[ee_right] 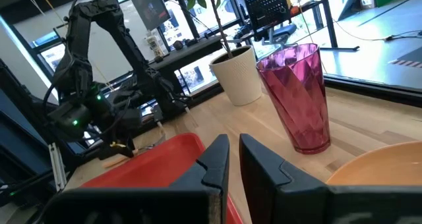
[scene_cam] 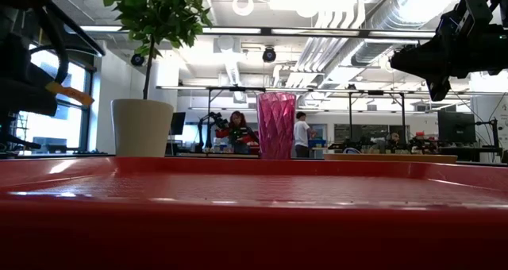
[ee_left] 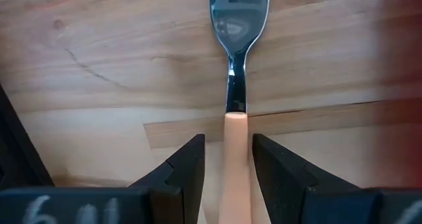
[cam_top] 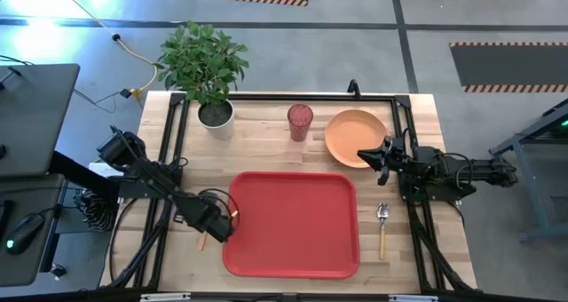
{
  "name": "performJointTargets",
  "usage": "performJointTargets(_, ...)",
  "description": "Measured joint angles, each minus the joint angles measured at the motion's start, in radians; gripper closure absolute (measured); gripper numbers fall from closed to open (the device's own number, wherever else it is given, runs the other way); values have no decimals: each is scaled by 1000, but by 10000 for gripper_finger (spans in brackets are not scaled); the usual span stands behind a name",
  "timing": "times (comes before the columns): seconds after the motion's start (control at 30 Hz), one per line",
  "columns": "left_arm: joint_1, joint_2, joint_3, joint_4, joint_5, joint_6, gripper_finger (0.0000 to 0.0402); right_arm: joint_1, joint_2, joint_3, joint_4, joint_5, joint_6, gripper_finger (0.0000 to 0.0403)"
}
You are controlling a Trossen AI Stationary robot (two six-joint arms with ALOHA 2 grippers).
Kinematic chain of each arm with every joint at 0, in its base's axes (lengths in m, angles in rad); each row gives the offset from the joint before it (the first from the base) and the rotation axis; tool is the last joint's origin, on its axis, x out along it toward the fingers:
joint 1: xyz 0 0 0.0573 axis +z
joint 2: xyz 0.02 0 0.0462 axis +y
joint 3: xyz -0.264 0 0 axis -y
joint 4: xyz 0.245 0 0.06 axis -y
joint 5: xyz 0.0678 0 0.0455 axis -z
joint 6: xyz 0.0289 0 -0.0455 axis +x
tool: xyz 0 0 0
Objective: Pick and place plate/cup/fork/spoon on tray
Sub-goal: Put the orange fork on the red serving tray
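1. Left gripper point(ee_left: 227, 174) sits low at the tray's point(cam_top: 293, 266) left edge, fingers point(ee_left: 188, 165) straddling the fork point(ee_left: 234, 85) handle. Whether they pinch it or just flank it: can't tell.
2. Fork's long axis runs straight out from the jaws, tines away.
3. Right gripper point(ee_right: 234, 161) is clenched, empty, over the plate point(cam_top: 351, 133) rim; spoon point(cam_top: 382, 226) lies nearer that arm.

Fork point(ee_left: 235, 112) tine tips (left wrist view) cut off.
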Motion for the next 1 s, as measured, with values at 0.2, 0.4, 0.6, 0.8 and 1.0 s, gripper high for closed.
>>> performJointTargets(0.2,2,4,0,9,0,9,301,0,0,0,0,0,0,375)
performJointTargets(0.4,3,3,-1,15,-1,2,364,0,0,0,0,0,3,375)
performJointTargets(0.6,3,3,-1,13,13,-13,368,0,0,0,0,0,2,375)
performJointTargets(0.8,0,-44,-8,12,48,-34,360,0,0,0,0,0,0,375)
performJointTargets(1.0,2,-167,-6,14,-82,-95,366,0,0,0,0,0,3,375)
